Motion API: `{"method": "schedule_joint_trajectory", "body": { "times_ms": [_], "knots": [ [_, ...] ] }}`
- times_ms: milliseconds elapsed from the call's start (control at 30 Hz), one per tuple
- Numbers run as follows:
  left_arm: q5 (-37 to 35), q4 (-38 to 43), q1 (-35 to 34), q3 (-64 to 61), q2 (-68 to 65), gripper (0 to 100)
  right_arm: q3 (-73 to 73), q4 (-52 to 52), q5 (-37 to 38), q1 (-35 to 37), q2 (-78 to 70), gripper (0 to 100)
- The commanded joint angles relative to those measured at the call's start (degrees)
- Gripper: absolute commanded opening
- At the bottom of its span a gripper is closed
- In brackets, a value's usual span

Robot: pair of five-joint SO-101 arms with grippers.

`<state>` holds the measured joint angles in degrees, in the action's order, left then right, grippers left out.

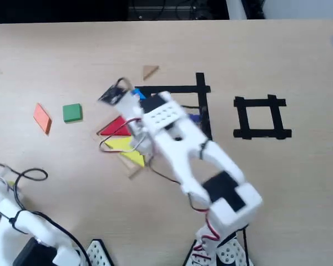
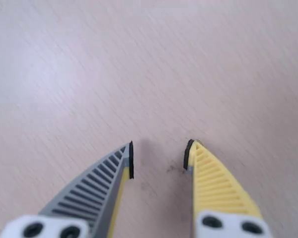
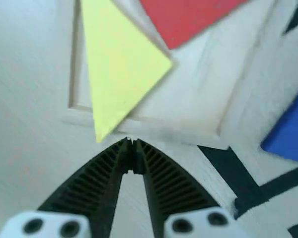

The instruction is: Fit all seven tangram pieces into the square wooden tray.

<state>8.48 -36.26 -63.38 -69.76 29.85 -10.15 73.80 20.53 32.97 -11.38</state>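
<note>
**Desk:** Where do we place the tray?

**Field:** We see the square wooden tray (image 3: 188,130) lying on the table (image 2: 139,59), partly under the right arm (image 1: 177,138). A yellow triangle (image 3: 116,59) lies in it with one corner riding over the rim. A red triangle (image 3: 188,17) sits close beside it; we cannot tell whether the two touch.

**Desk:** And the hand above it?

**Field:** The right gripper (image 3: 132,148) hangs at that rim, just beside the yellow corner. Its black fingers are pressed together with nothing between them.

**Desk:** What of the other pieces?

**Field:** A blue piece (image 3: 290,131) lies outside the tray, next to lines of black tape (image 3: 223,158). From above we count a green square (image 1: 72,112) and an orange parallelogram (image 1: 42,117) side by side, well apart from the tray. A pale wooden triangle (image 1: 150,71) rests near the tape, and a separate taped square (image 1: 261,117) lies farther along the table.

**Desk:** The other arm?

**Field:** We find the left gripper (image 2: 159,158) over bare table, fingers spread wide and holding nothing. The left arm (image 1: 11,221) sits at the table's near corner.
</note>
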Motion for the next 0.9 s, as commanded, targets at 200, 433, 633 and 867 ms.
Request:
{"method": "schedule_joint_trajectory", "body": {
  "times_ms": [200, 433, 633, 867],
  "knots": [
    [7.74, -27.78, 25.36, 29.05, -5.19, 20, -18.86, -8.26, 3.96, -2.81, 16.04, 1.1],
    [7.65, -31.82, 27.47, 29.67, -7.47, 20, -19.21, -11.78, 3.08, -2.2, 10.51, 1.1],
    [4.92, -21.36, 26.15, 17.71, -7.47, 20, -18.59, -12.04, 2.64, 2.81, 9.01, 1.1],
    [5.27, -16.44, 14.55, 12.62, -7.47, 20, -18.68, -12.4, 1.58, 2.46, 8.92, 1.1]
  ]
}}
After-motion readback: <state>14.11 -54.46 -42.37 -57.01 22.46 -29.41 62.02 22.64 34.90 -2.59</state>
